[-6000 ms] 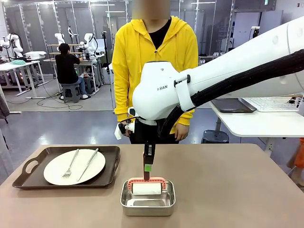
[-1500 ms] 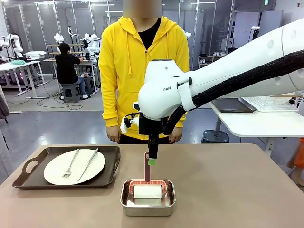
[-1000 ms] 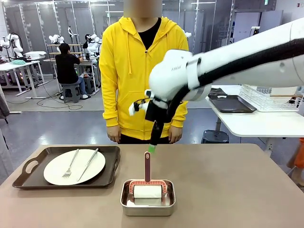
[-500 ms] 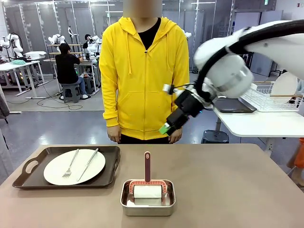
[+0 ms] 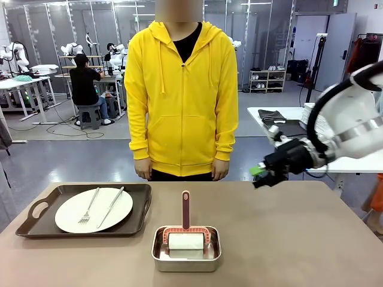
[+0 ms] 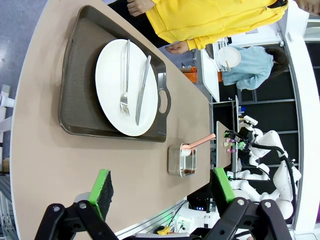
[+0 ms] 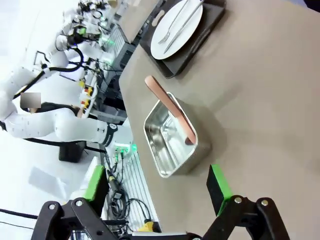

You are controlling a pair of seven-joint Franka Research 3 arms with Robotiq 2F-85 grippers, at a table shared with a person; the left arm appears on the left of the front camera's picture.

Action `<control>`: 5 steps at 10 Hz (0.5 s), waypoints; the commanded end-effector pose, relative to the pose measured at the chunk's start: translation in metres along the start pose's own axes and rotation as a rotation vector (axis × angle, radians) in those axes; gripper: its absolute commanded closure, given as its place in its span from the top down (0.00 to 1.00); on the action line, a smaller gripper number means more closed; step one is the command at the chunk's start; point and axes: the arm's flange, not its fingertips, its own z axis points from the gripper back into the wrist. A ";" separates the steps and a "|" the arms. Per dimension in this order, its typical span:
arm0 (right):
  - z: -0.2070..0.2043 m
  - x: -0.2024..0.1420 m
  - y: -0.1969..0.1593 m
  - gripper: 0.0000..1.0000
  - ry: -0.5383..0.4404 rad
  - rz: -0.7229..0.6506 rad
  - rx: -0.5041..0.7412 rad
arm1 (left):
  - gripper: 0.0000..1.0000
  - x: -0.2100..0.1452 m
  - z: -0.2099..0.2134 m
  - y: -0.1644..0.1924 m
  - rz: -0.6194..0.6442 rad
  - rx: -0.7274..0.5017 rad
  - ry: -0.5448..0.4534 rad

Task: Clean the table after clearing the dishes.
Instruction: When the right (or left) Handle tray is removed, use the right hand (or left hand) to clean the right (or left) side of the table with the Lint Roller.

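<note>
Tray lower left of front view, long axis left-right; plate on it, fork and knife handles slanting up-right. Right gripper mid-right, jaws spread, empty. Left wrist view adds left gripper, spread wide, empty, above table.

On the table, the tray sits left, holding a plate with fork left of knife; the pan lies centre, nearer me, a handled tool in it; a person stands behind.
</note>
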 end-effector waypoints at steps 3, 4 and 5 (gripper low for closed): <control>0.075 -0.039 -0.032 1.00 -0.041 -0.022 0.058 | 1.00 -0.001 0.003 -0.002 -0.004 -0.012 0.001; 0.099 -0.046 -0.042 1.00 -0.050 -0.007 0.074 | 1.00 -0.001 0.003 -0.002 -0.004 -0.012 0.001; 0.124 -0.054 -0.055 1.00 -0.048 -0.018 0.077 | 1.00 -0.001 0.003 -0.002 -0.004 -0.012 0.001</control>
